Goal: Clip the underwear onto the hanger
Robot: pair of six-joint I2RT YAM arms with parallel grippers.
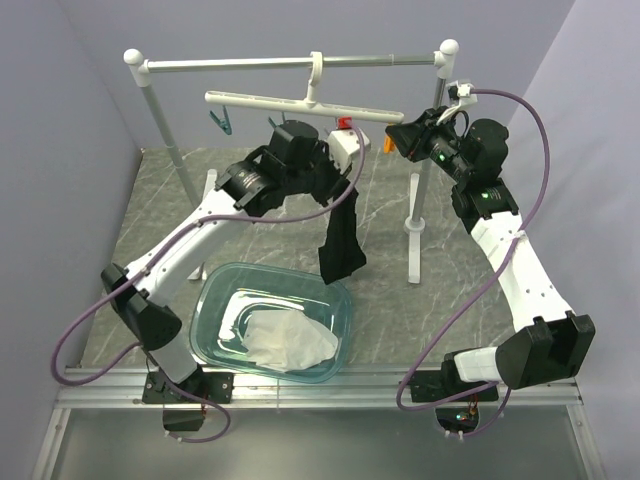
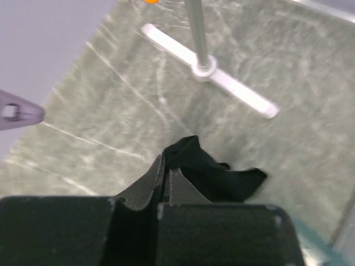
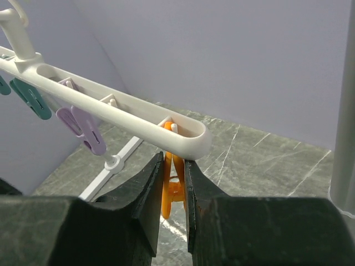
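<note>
Left gripper [image 2: 165,165] is pinching one edge of the underwear [image 2: 213,174], which is hanging limp from its fingers above the marble-patterned table [image 2: 111,111], near the hanger [image 3: 111,105]. The garment is sagging like light, soft cloth. It is likely best held near the hem, leaving a free margin for a peg. Right gripper [image 3: 173,160] is squeezing the orange peg [image 3: 173,194] at the hanger's right end.

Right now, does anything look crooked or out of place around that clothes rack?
The long white plastic hanger hangs askew, not parallel to the rack's metal rail; the right gripper pinches the orange peg at one end. Nothing looks spilled or broken.
</note>
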